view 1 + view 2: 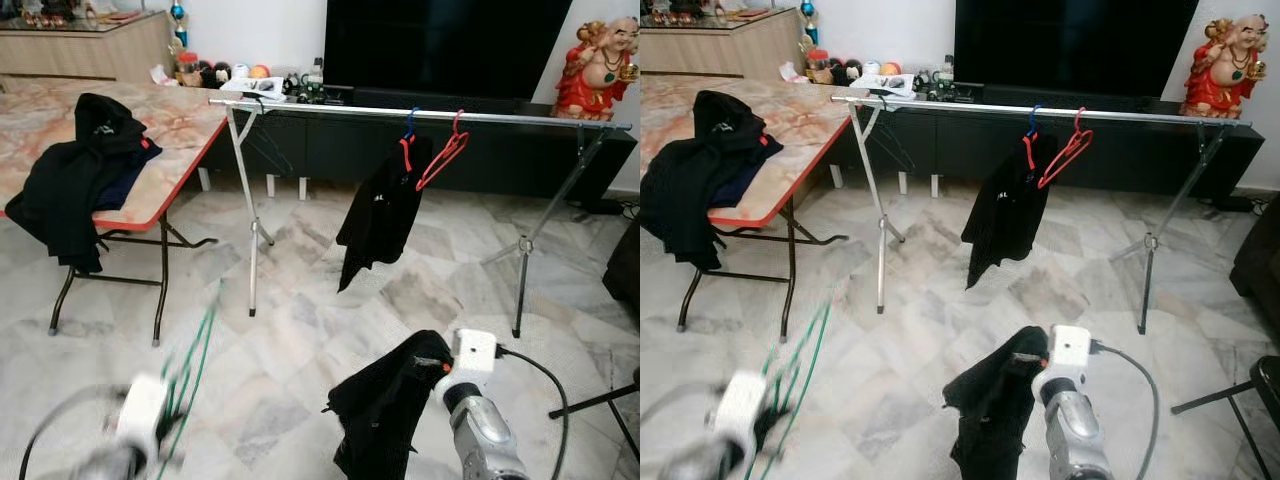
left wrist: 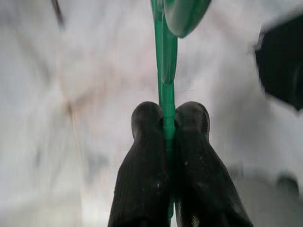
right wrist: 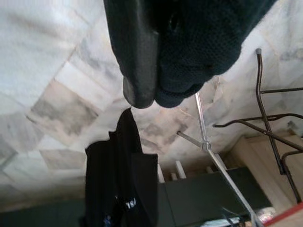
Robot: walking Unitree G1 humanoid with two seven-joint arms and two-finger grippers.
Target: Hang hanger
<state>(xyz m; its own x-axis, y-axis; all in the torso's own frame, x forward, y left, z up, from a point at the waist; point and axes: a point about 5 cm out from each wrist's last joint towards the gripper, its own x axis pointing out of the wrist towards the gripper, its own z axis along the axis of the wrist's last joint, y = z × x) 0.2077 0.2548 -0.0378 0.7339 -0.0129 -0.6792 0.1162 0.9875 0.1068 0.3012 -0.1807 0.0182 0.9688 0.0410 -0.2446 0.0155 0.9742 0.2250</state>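
Green plastic sits clamped between the jaws of our left gripper (image 2: 165, 125): they are pressed tight on a thin bar of the green hanger (image 1: 190, 375), which slants up from our blurred left arm, low above the marble floor (image 1: 300, 330). We judge this edge-on pinch keeps the hanger from swinging as we carry it. Our right gripper (image 3: 156, 92) has its jaws closed on a black garment (image 1: 385, 410), which droops beside the wrist, likely waiting to go onto the hanger. Ahead stands the metal drying rail (image 1: 420, 115), well apart from us, already bearing a black shirt (image 1: 380, 215) on a blue hanger and an empty red hanger (image 1: 443, 155). Off to our left, a folding table (image 1: 170, 125) holds more dark clothes (image 1: 75, 175).
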